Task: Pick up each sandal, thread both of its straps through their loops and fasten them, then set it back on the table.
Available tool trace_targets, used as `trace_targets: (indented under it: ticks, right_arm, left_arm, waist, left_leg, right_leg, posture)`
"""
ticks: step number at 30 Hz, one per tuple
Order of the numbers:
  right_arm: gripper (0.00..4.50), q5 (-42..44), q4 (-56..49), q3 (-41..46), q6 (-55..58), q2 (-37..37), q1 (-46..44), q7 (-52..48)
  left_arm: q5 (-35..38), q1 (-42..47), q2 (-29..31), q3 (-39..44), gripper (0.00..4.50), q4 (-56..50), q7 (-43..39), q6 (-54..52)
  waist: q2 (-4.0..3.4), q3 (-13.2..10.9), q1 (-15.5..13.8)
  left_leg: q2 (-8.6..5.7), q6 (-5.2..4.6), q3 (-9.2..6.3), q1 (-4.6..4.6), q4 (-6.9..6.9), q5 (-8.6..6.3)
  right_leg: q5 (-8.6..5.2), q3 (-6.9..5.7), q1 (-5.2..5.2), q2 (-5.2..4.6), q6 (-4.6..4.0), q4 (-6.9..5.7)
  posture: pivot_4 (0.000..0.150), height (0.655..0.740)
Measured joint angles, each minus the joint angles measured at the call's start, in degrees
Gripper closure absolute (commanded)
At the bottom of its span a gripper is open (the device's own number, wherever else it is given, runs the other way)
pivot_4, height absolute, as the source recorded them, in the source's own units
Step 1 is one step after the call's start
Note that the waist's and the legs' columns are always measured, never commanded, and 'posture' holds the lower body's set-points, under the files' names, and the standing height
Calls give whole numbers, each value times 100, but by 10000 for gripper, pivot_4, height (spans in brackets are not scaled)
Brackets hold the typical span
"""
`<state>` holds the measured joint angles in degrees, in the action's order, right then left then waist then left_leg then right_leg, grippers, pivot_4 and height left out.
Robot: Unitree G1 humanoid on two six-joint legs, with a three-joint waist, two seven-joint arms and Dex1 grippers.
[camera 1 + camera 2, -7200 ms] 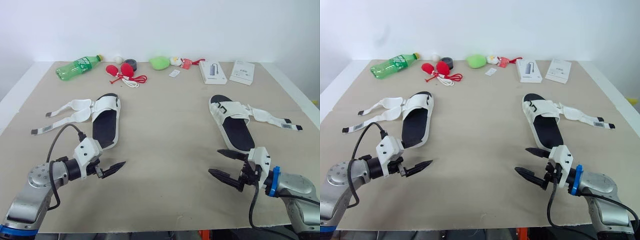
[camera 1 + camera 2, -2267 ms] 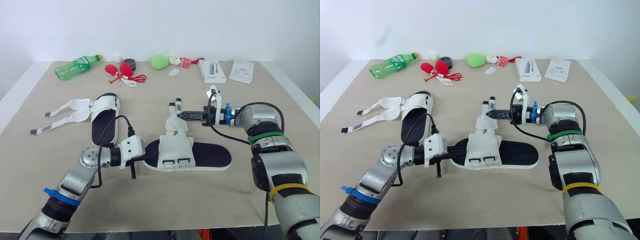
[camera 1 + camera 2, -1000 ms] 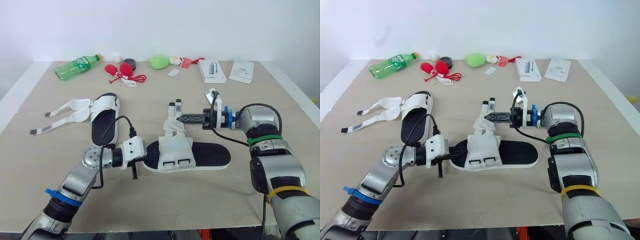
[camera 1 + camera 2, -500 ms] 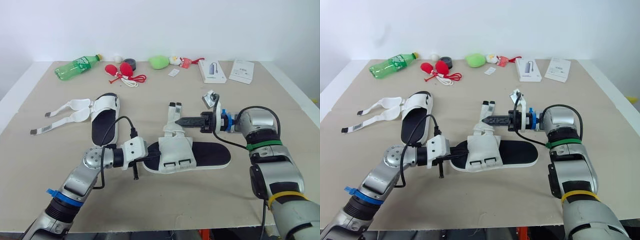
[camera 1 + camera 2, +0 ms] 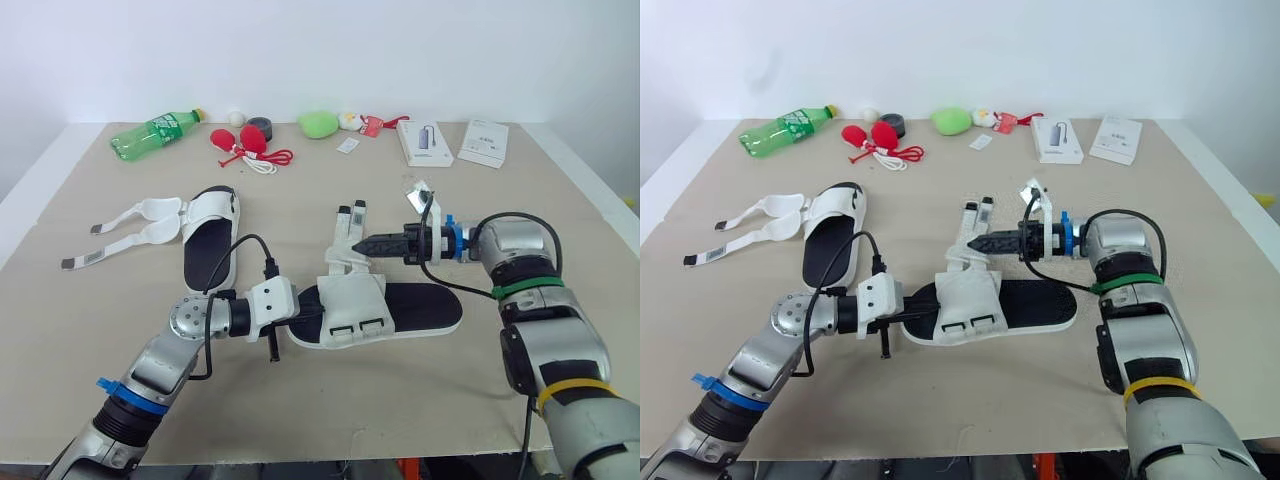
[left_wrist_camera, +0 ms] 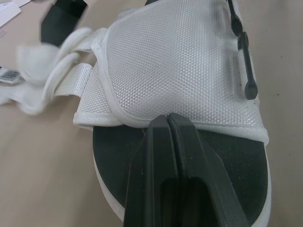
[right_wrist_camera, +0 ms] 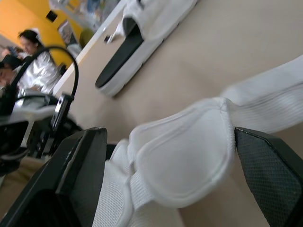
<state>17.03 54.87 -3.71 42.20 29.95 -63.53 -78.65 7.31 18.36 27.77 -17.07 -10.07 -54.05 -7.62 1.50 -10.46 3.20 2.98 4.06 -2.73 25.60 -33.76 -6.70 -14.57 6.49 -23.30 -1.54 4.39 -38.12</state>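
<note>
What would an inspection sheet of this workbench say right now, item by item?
Surface: beige table, flat.
Job's things: centre sandal lying on the table, its strap raised; second sandal at robot's left, straps splayed loose.
Clutter: green bottle, red toys, green lump, white boxes along far edge.
Grippers: left gripper shut, tips at centre sandal's upper; right gripper open around strap.
Cables: black cable looping off each wrist.
Surroundings: white wall; people beyond the table.
</note>
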Motion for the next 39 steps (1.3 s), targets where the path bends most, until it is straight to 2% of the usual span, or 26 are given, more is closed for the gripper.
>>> trace_targets:
  ticks: [6,17,27,28,29,31,36,37,39]
  right_arm:
    - [0,-196,690,161,-346,-95,-177,423]
    - [0,-262,1508,667,-211,-512,-504,1327]
    - [0,-280,1684,1038,-169,-769,-554,1677]
    - [4950,-280,1685,1056,-168,-781,-554,1704]
    - [6811,-277,1698,1107,-164,-799,-554,1796]
    - [15646,-272,1747,1191,-164,-824,-561,1906]
    - [41564,-275,1794,1321,-205,-842,-623,2019]
    - [43371,-276,1794,1323,-217,-842,-629,2025]
    - [43371,-278,1794,1325,-236,-842,-631,2026]
  left_arm:
    - [-11,0,4,0,44285,1,-1,33]
    - [-58,16,83,13,44285,36,-18,150]
    - [-62,1,102,13,44285,30,-8,150]
    - [-63,1,103,13,45000,29,-7,150]
    - [-63,-1,106,13,45000,24,-4,150]
    - [-63,-11,117,13,45000,7,4,149]
    - [-63,-48,120,13,45000,-23,55,141]
    - [-63,-53,120,12,45000,-31,73,139]
    - [-63,-63,120,12,45000,-46,91,132]
  waist:
    - [0,0,3]
    - [0,0,29]
    - [0,0,74]
    - [0,0,77]
    - [0,0,82]
    - [-1,0,91]
    - [0,0,108]
    - [0,0,108]
    - [-1,0,108]
  left_leg:
    - [0,0,-1,0,0,0]
    - [0,0,-1,0,0,0]
    - [0,0,-2,0,0,0]
    - [0,0,-2,0,0,0]
    - [0,0,-2,0,0,0]
    - [0,0,-2,0,0,0]
    - [0,0,-2,0,0,0]
    - [0,0,-2,0,0,0]
    - [0,0,-2,0,0,0]
  right_leg:
    - [0,0,0,0,0,0]
    - [1,0,0,1,0,-1]
    - [1,0,2,1,1,-1]
    - [1,0,2,1,1,-1]
    - [1,0,2,1,1,-1]
    - [1,0,2,1,1,-1]
    - [1,0,2,1,1,-1]
    - [1,0,2,1,1,-1]
    - [1,0,2,1,1,-1]
  posture:
    - [1500,7400]
    - [1500,7400]
    - [1500,7400]
    - [1500,7400]
    - [1500,7400]
    - [1500,7400]
    - [1500,7400]
    - [1500,7400]
    - [1500,7400]
